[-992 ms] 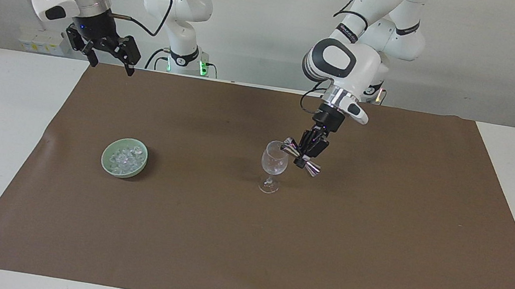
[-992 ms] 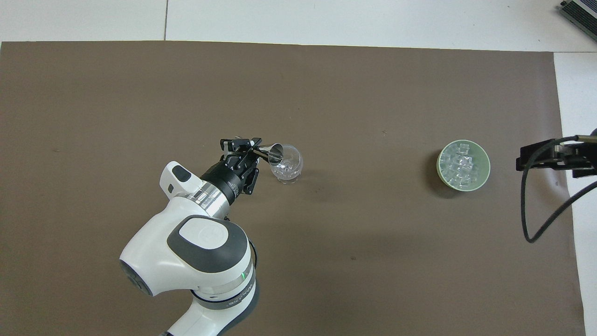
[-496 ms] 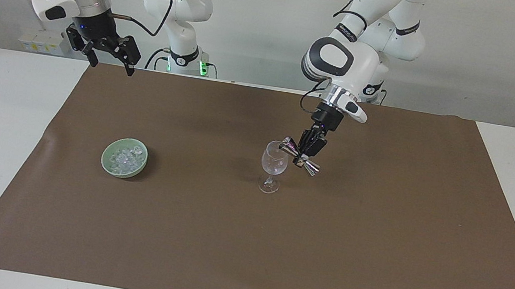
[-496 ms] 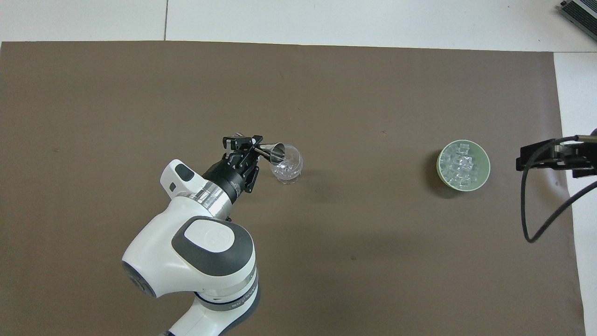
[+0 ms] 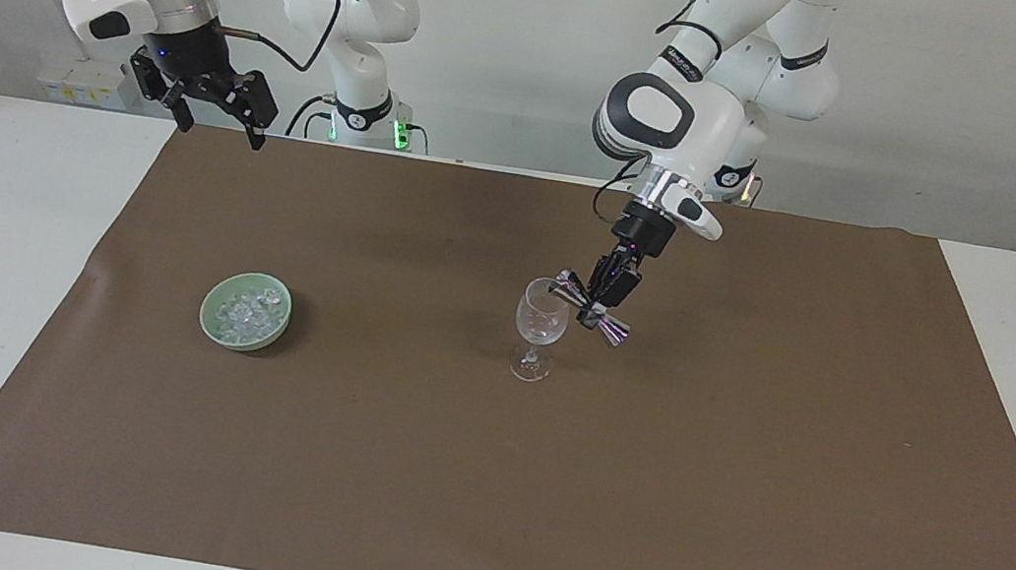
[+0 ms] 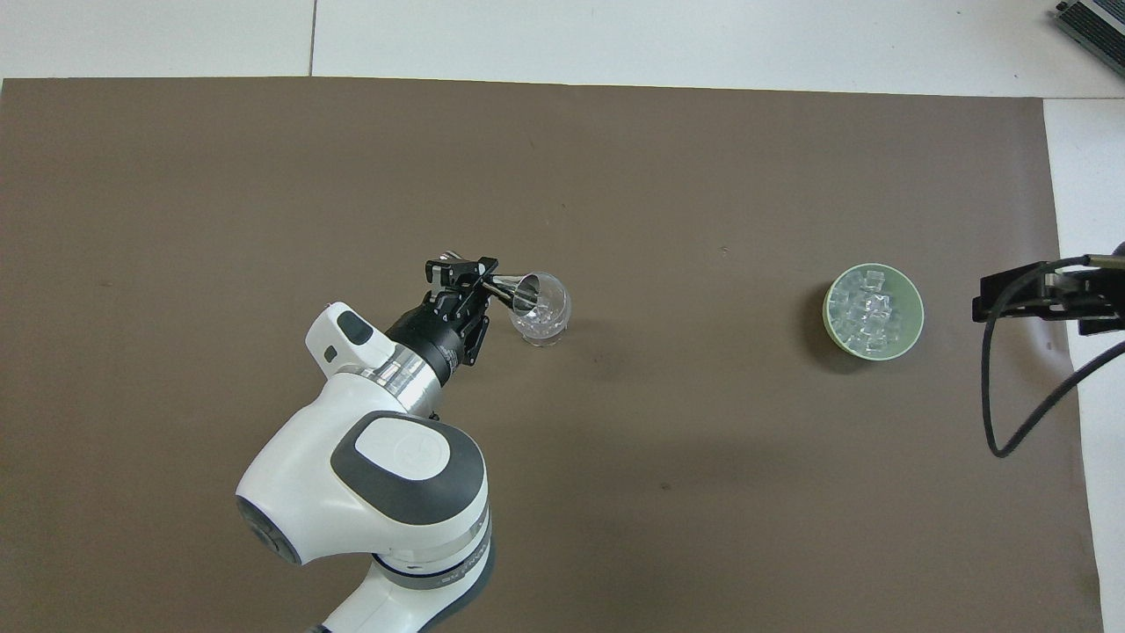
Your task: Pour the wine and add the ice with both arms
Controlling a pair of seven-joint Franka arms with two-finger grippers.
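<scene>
The ice (image 5: pixel 247 313) is a heap of small clear shiny bits in a pale green bowl (image 5: pixel 209 331) on the brown mat, toward the right arm's end of the table. The wine glass (image 5: pixel 541 321) stands upright near the middle of the mat. A shiny metal measuring cup (image 5: pixel 592 311) is tipped over the glass's rim

The left gripper (image 5: pixel 603 302) has stayed almost in place, holding the tilted steel jigger (image 5: pixel 592 311); the jigger's mouth still hangs over the wine glass (image 5: pixel 541 321) rim, tipped slightly steeper.
</scene>
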